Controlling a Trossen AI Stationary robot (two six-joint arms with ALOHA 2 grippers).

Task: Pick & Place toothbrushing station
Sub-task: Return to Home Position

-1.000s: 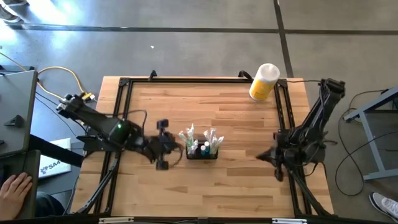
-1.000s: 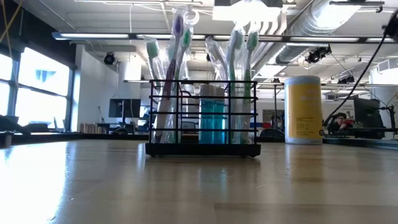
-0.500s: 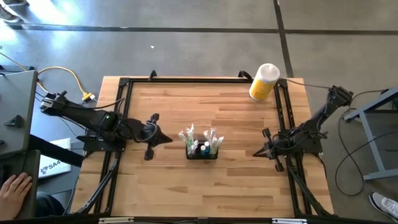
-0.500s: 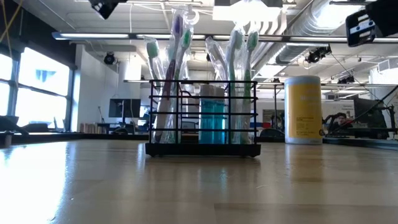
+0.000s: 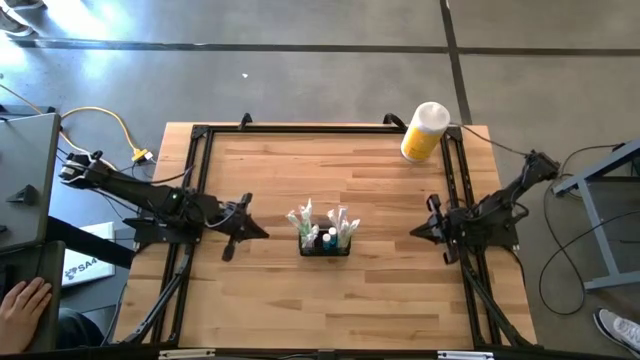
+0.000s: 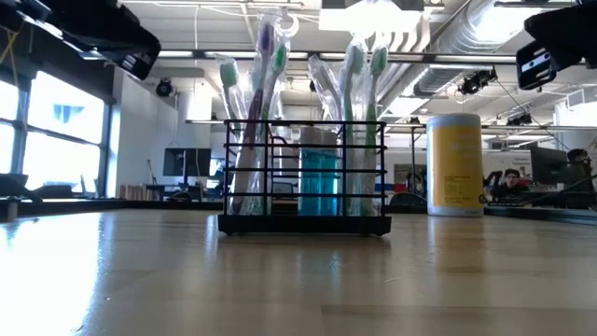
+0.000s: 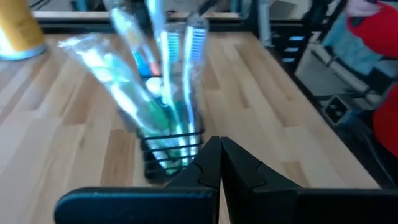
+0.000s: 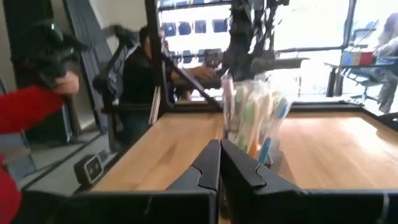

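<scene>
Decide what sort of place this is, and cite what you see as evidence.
Most likely a robotics lab in an open industrial hall: exposed ceiling ducts, a monitor in the room behind, and a wooden table with a robot arm at each side, left gripper and right gripper both shut.

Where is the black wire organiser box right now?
High view: the black wire organiser box, holding clear-wrapped toothbrushes, stands near the wooden table's middle, between the left gripper and right gripper, touching neither.
</scene>
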